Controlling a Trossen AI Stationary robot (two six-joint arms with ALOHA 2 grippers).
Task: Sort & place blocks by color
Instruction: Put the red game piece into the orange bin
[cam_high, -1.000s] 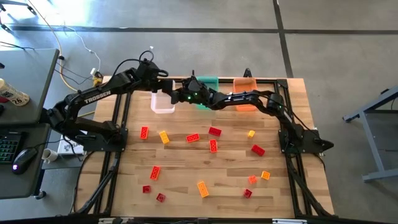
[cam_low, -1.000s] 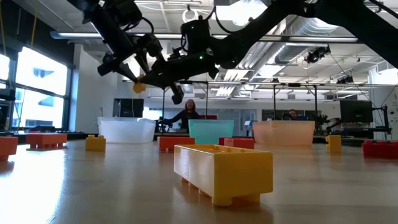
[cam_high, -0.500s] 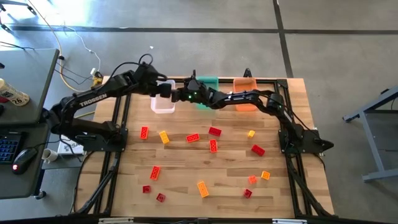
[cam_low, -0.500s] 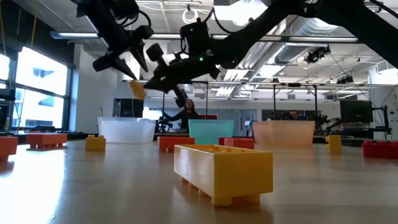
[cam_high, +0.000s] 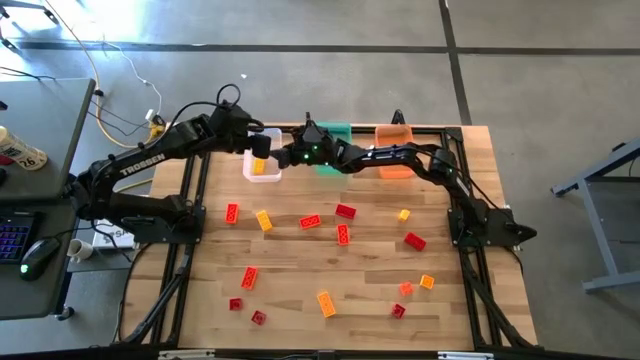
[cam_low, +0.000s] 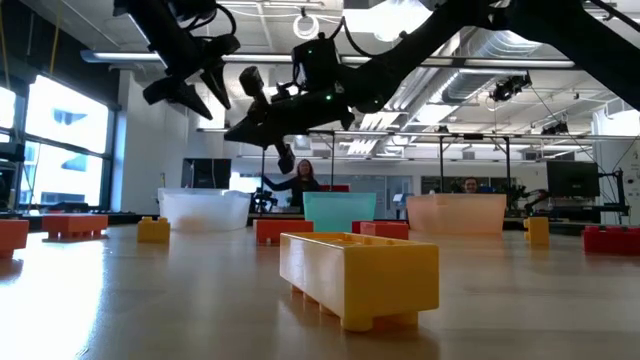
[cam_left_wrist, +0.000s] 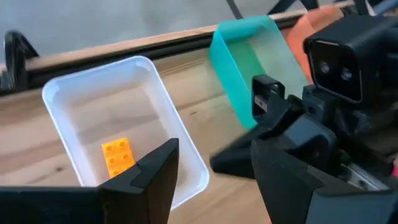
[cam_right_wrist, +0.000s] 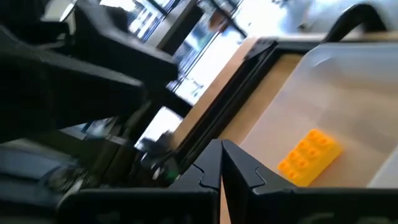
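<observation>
Yellow-orange block (cam_left_wrist: 118, 156) lies flat on the floor of the clear bin (cam_left_wrist: 62, 93), free of both arms, also seen in the right wrist view (cam_right_wrist: 309, 157). Clear bin sits at the counter's (cam_high: 360, 270) far edge, teal bin (cam_high: 336, 133) and orange bin (cam_high: 394, 135) beside it along that edge. Left end effector (cam_high: 262, 143) hangs over the clear bin, fingers spread, empty. Right end effector (cam_high: 288, 155) just beside it near the bin's teal-side rim, fingers pressed together, holding nothing. Little room between the two. Other blocks (cam_high: 342, 234) scattered mid-counter, well apart, open wood around them. Low view: large yellow block (cam_low: 358, 273) up front hides the counter behind it; bins partly hidden.
</observation>
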